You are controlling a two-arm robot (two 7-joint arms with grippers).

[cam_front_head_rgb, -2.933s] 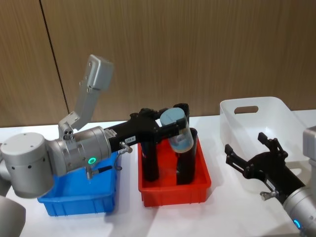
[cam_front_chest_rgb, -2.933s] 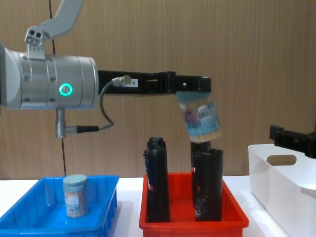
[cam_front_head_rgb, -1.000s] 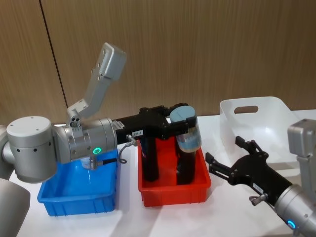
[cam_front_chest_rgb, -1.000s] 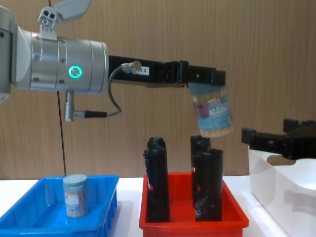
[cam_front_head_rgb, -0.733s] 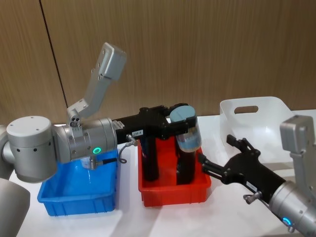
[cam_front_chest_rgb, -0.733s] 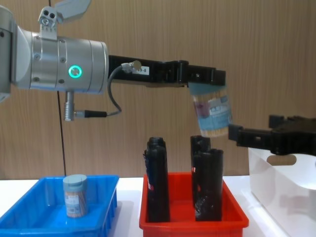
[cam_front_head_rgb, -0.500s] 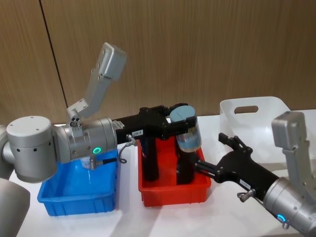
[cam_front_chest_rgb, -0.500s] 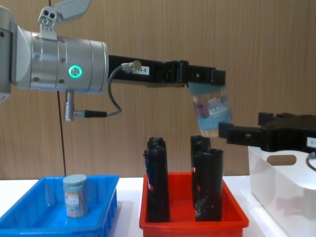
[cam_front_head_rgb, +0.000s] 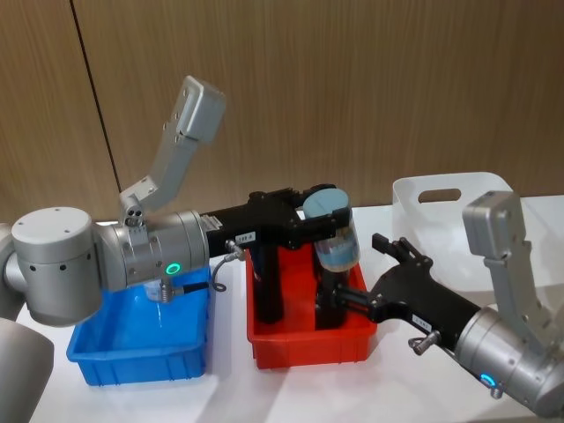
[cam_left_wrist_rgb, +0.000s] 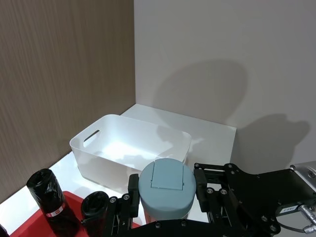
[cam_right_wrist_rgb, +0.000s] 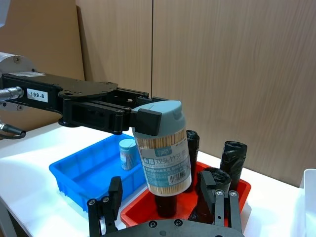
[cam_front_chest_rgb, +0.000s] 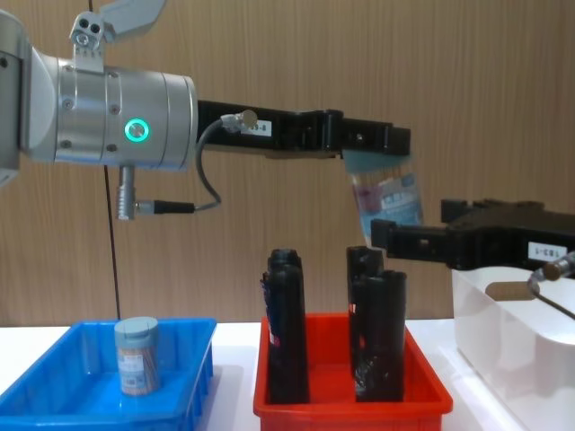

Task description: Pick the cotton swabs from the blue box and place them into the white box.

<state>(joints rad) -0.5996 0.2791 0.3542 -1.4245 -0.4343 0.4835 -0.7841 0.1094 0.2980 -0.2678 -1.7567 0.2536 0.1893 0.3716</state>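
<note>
My left gripper [cam_front_head_rgb: 322, 206] hangs over the red bin, shut on the pale blue lid of a clear tub of toothpicks [cam_front_head_rgb: 337, 245] [cam_front_chest_rgb: 386, 196] that tilts slightly. My right gripper [cam_front_head_rgb: 359, 273] [cam_right_wrist_rgb: 160, 191] is open, with its fingertips just short of the tub's lower half. Another tub of toothpicks [cam_front_chest_rgb: 137, 356] [cam_right_wrist_rgb: 127, 153] stands upright in the blue box [cam_front_head_rgb: 141, 354] [cam_front_chest_rgb: 54, 397] at the left. The white box [cam_front_head_rgb: 451, 204] [cam_left_wrist_rgb: 129, 153] stands at the right, behind the right arm.
A red bin [cam_front_head_rgb: 308, 339] [cam_front_chest_rgb: 350, 409] sits between the two boxes, directly under the held tub. It holds tall black tubes [cam_front_chest_rgb: 286, 328] [cam_front_chest_rgb: 377, 334] whose tops reach close below the tub and the right gripper. A wooden wall stands behind the table.
The left arm carried the tub a little to the right, then held still. My right gripper swept left from in front of the white box until its open fingers were close to the tub.
</note>
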